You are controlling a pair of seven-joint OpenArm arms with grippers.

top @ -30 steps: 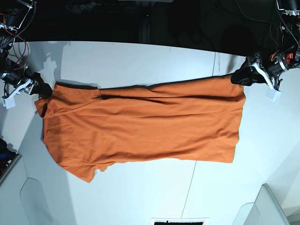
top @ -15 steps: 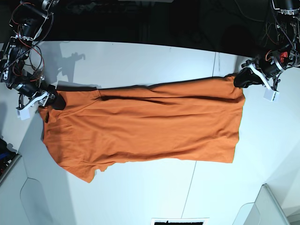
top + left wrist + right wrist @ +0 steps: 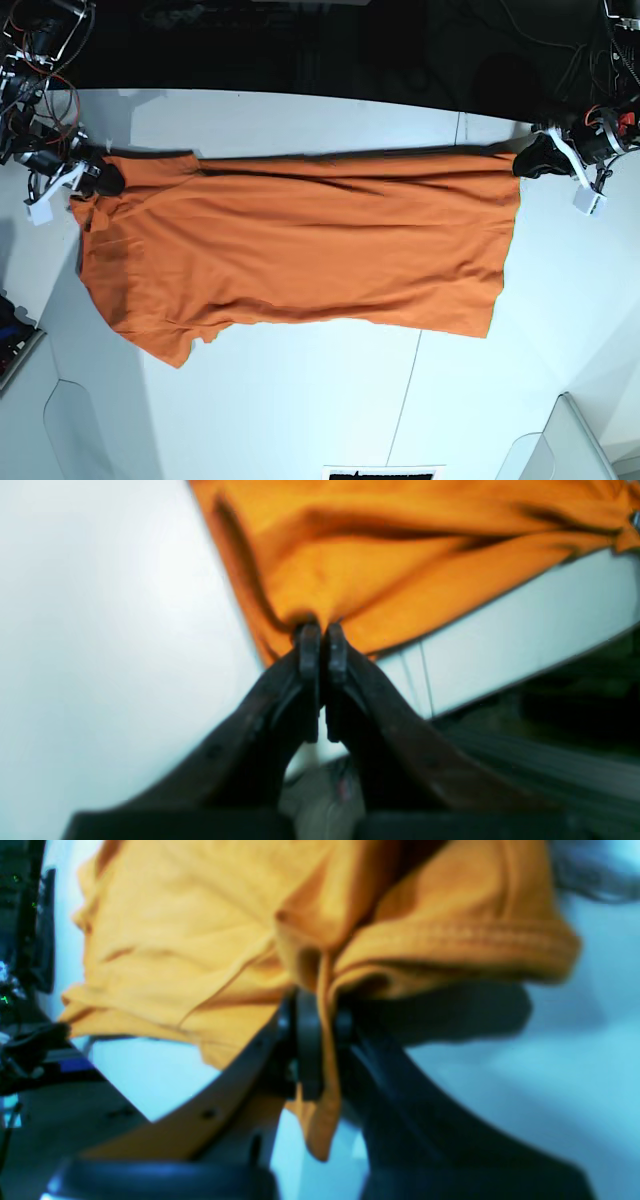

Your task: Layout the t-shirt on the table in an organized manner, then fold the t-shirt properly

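Stretching across the middle of the base view, the t-shirt [image 3: 300, 245] lies spread on the white counter [image 3: 300, 410], its long top edge running nearly straight from the upper left of the frame to the upper right. Its lower edge sits roughly two-thirds of the way down the frame or a little lower, with a sleeve poking down at the lower left of the cloth. A thin dark seam line [image 3: 405, 390] crosses the counter below the shirt's right half and shows again above it near the far edge.

At the upper right of the base view, the left gripper [image 3: 522, 163] meets the shirt's top right corner. The left wrist view shows its jaws pressed together with only a sliver between them, and the orange cloth [image 3: 400, 555] bunches to a point right at their tips [image 3: 323, 630], with creases fanning out from there. So these jaws are closed on the corner of the t-shirt, with the counter [image 3: 100, 630] pale beneath.

At the upper left of the base view, the right gripper [image 3: 105, 178] sits on the shirt's top left corner. In the right wrist view a fold of the orange cloth [image 3: 175, 930] runs down between the two jaws [image 3: 322, 1040] and hangs out below them, and a stitched hem curls over to the right above the counter [image 3: 575, 1065]. These jaws are clamped on that fold.

Both arms stand well apart, one at each end of the shirt's top edge.
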